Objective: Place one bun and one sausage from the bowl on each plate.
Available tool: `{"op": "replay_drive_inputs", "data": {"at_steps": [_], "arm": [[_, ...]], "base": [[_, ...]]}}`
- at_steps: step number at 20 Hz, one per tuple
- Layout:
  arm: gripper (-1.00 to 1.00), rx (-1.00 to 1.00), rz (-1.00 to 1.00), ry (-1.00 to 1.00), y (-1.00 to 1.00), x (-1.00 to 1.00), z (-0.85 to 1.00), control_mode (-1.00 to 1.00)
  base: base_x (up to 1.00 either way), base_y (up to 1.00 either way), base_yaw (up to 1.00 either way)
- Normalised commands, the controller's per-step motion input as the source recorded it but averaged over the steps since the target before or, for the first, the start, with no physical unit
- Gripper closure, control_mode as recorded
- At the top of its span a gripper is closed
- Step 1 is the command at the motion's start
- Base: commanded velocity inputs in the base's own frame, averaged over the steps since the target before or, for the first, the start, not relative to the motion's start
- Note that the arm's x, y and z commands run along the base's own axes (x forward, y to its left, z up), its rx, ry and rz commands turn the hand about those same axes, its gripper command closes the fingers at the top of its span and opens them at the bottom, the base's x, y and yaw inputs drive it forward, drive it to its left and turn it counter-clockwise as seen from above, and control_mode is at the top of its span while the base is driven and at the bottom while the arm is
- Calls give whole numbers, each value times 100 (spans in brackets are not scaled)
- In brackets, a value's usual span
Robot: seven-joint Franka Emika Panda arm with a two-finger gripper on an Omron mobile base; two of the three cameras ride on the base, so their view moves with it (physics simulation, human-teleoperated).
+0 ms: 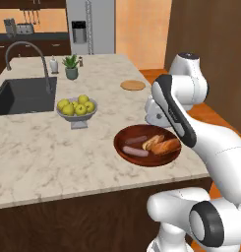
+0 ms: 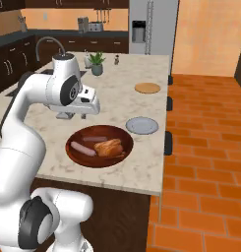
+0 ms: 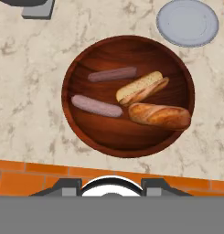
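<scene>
The dark wooden bowl (image 3: 128, 96) sits near the front edge of the marble counter (image 1: 38, 152), close to its corner by the orange tiled floor (image 2: 205, 162). Inside lie two pinkish sausages, one longer (image 3: 96, 106) and nearer the rim, the other (image 3: 112, 74) further in, and two buns: a split pale bun (image 3: 141, 87) in the middle and a browner crusty bun (image 3: 159, 115) just beside it, the two seeming to touch at one end.

The grey plate (image 2: 142, 125) lies flat just beyond the bowl, apart from it; in the hand view its edge is cut off by the frame. The tan plate (image 2: 147, 88) lies further along the same counter edge, well apart from the bowl.

The pincer hangs above the bowl, but the arm's white wrist (image 2: 85, 104) hides its tips from both base views, and the hand view shows only dark stubs at the bottom, so I cannot tell how wide it stands; nothing appears between them.

Further back stand a grey pedestal bowl of apples (image 1: 76, 109), partly hidden by the arm in the right base view, a small potted plant (image 1: 71, 66) and a sink (image 1: 23, 96) with a curved tap (image 1: 28, 54).
</scene>
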Motion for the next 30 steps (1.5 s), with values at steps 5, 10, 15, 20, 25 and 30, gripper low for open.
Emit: {"op": "replay_drive_inputs", "data": {"at_steps": [5, 10, 15, 20, 25, 30], "arm": [[-100, 0, 0, 0, 0, 0, 0, 100], [-100, 0, 0, 0, 0, 0, 0, 100], [-100, 0, 0, 0, 0, 0, 0, 100], [-100, 0, 0, 0, 0, 0, 0, 100], [-100, 0, 0, 0, 0, 0, 0, 100], [-100, 0, 0, 0, 0, 0, 0, 100]], "base": [[-6, -57, 13], [-35, -100, 24], [-53, -100, 30], [0, -100, 51], [26, -89, 61], [65, -74, 63]]}}
